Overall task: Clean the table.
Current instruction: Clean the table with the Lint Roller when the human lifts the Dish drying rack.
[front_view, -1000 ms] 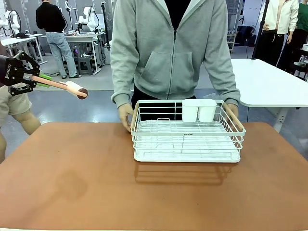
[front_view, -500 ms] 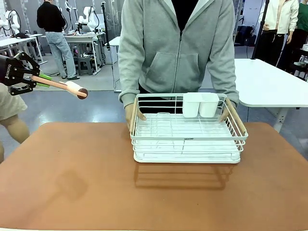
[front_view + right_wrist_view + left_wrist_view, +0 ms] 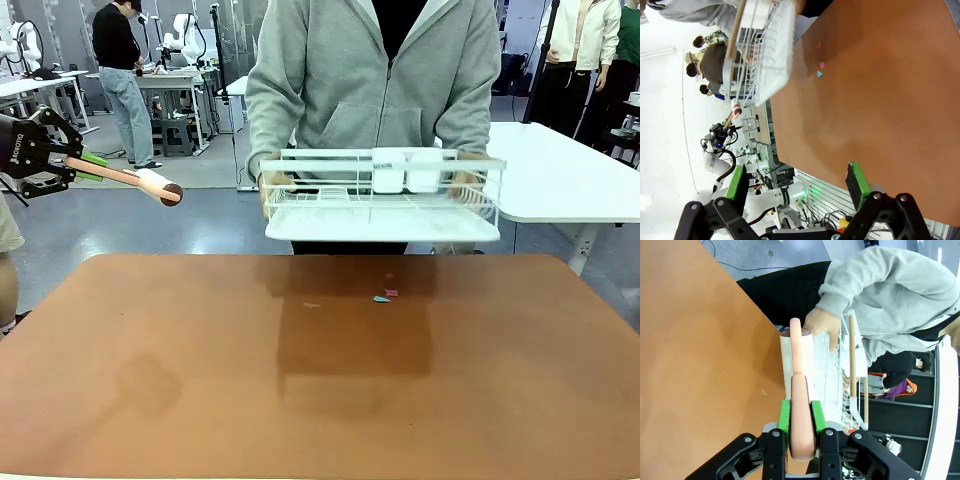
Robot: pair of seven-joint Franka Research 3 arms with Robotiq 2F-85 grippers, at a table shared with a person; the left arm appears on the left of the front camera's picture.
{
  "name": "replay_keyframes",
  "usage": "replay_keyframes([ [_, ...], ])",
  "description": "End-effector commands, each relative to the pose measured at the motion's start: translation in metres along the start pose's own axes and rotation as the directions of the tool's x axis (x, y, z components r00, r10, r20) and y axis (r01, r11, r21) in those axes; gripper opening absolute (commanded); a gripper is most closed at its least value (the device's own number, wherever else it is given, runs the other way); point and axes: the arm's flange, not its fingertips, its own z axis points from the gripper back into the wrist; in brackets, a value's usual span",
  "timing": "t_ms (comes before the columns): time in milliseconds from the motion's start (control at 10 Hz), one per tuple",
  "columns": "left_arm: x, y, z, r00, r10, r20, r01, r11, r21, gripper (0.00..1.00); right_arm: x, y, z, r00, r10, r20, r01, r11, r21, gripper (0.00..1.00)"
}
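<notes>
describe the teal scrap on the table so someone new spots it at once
Take the reddish-brown table, far half, in the shadow under the white wire rack that the person holds lifted. A few tiny scraps lie there; the teal scrap is the only blue-green one, right beside the pink scrap, on its robot side.

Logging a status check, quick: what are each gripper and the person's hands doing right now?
Left gripper: shut on the pink-handled tool.
Right gripper: open, empty.
Person's hands: holding the white wire rack above the table.
</notes>
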Motion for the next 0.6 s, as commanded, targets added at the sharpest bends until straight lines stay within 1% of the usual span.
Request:
replay_keyframes([
  [0,0.0001,0.0000,0.0001,1.000,-0.005,0.000,0.005,1.000,0.004,0.02,0.0001,0.0020,0.0025,1.000,0.006,0.005,-0.006,1.000,0.004,1.00],
  [500,0.0001,0.0000,0.0001,1.000,-0.005,0.000,0.005,1.000,0.004,0.02,0.0001,0.0020,0.0025,1.000,0.006,0.005,-0.006,1.000,0.004,1.00],
])
